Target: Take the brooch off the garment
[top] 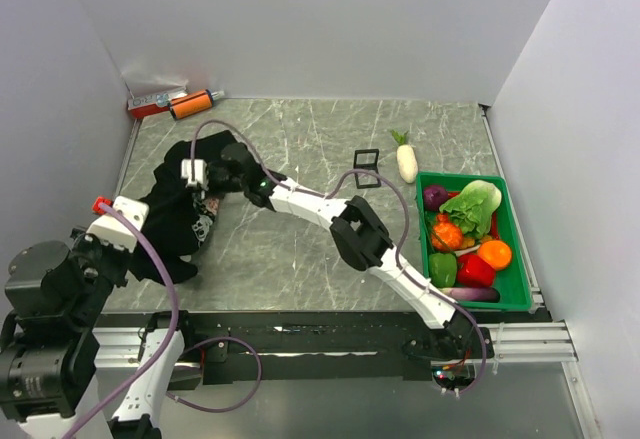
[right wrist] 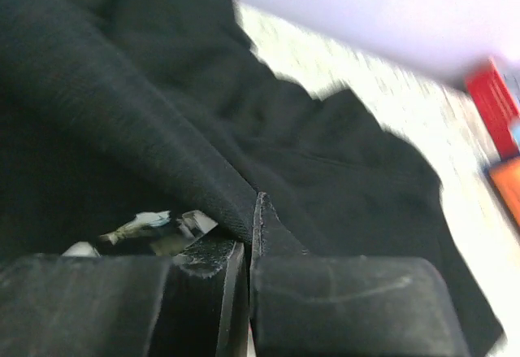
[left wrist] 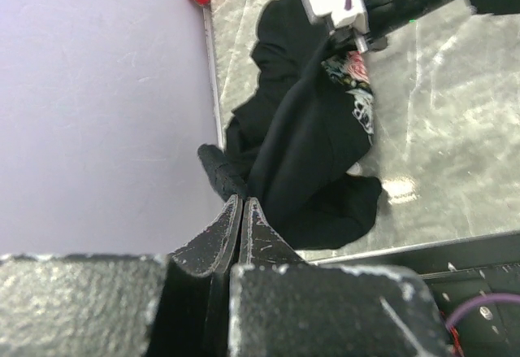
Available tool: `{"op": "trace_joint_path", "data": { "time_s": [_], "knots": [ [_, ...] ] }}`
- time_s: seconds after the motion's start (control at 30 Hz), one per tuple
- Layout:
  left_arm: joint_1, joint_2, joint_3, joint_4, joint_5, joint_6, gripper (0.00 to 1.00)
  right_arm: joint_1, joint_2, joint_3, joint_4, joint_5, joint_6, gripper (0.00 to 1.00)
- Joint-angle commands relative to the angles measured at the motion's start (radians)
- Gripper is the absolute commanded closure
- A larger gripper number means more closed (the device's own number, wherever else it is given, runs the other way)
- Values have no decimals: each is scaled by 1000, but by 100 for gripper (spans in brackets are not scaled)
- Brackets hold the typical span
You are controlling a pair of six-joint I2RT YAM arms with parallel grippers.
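The garment (top: pixel 175 224) is a black T-shirt, bunched up at the table's left side, with a strip of its print (left wrist: pixel 357 80) showing. It also shows in the left wrist view (left wrist: pixel 309 154) and fills the right wrist view (right wrist: pixel 162 89). My right gripper (top: pixel 205 194) reaches across onto the shirt and is shut on a raised fold (right wrist: pixel 253 198). My left gripper (top: pixel 142 242) is shut at the shirt's near left edge (left wrist: pixel 241 202), its tips pinching the cloth. A ridge of fabric runs between both grippers. I cannot make out the brooch in any view.
A green bin (top: pixel 520 259) of vegetables stands at the right. A white radish (top: pixel 407 161) and a small black box (top: pixel 366 159) lie at the back middle. Red and orange items (top: pixel 172 105) lie in the back left corner. The left wall (left wrist: pixel 97 105) is close to the shirt.
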Motion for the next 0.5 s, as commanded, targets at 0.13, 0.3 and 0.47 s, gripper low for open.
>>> {"op": "trace_joint_path", "data": {
  "time_s": [0.13, 0.3, 0.47],
  "knots": [
    [-2, 10, -190, 581, -192, 33, 99, -187, -317, -17, -31, 239, 18, 100],
    [-2, 159, -204, 1072, -221, 35, 99, -253, -510, -27, -79, 224, -79, 100],
    [-2, 300, -53, 1350, -226, 102, 99, -285, -679, -154, -63, 236, -148, 100]
  ]
}}
